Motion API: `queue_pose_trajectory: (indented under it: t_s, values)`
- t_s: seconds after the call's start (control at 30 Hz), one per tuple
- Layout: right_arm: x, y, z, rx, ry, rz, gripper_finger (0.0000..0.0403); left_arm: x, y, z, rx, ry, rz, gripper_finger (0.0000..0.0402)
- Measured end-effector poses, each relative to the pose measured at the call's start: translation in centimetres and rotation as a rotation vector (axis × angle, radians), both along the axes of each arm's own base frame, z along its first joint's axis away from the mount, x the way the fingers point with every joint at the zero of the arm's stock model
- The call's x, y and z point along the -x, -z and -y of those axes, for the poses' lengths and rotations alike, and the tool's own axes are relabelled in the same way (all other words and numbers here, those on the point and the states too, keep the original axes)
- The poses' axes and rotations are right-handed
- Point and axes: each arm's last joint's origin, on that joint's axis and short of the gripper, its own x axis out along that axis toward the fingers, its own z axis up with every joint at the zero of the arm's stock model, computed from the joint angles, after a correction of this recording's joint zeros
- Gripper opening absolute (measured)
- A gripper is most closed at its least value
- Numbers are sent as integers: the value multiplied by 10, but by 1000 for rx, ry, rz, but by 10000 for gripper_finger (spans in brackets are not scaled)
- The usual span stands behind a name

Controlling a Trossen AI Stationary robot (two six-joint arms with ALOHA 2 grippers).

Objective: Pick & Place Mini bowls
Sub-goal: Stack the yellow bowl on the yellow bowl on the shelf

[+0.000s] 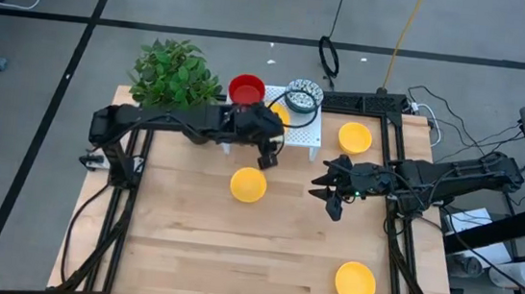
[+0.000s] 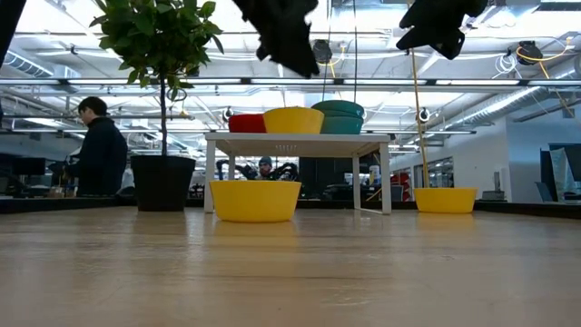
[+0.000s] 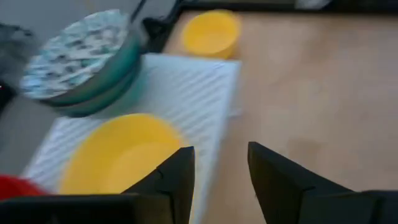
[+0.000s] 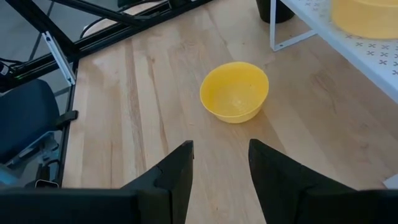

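Note:
A white rack stands at the table's far middle. On it sit a red mini bowl, a yellow mini bowl and a blue-patterned mini bowl stacked on teal ones. My left gripper hovers open just above the rack's near edge, beside the yellow bowl, touching nothing. Three more yellow mini bowls rest on the wood: one mid-table, one far right, one near right. My right gripper hangs open above the table, right of the mid-table bowl.
A leafy plant in a black pot stands at the far left corner, beside the rack. Black frame rails run along the table's left and right sides. Beyond the far edge a person stands in the room.

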Motion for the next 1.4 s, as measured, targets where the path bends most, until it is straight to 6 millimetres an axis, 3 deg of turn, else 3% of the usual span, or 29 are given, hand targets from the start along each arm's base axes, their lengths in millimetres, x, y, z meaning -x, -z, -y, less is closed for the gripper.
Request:
queue_pose_trajectory:
  t_s: [0.13,0.4,0.6,0.8,0.97,1.2,1.4]
  values:
    - [0,0,0,1,-1,-1,141,-3,-2,29,175,47,60,155]
    - [0,0,0,40,-28,-3,141,5,10,100,302,168,-83,155]
    - [0,0,0,50,-34,-2,141,14,14,131,381,114,-131,155]
    - [0,0,0,65,-45,-3,141,20,18,140,412,16,-161,167]
    - [0,0,0,68,-47,-3,141,27,27,149,378,78,-246,191]
    - [0,0,0,68,-47,-3,141,36,55,155,245,214,-372,193]
    - [0,0,0,68,-47,-2,141,42,95,144,106,252,-443,191]
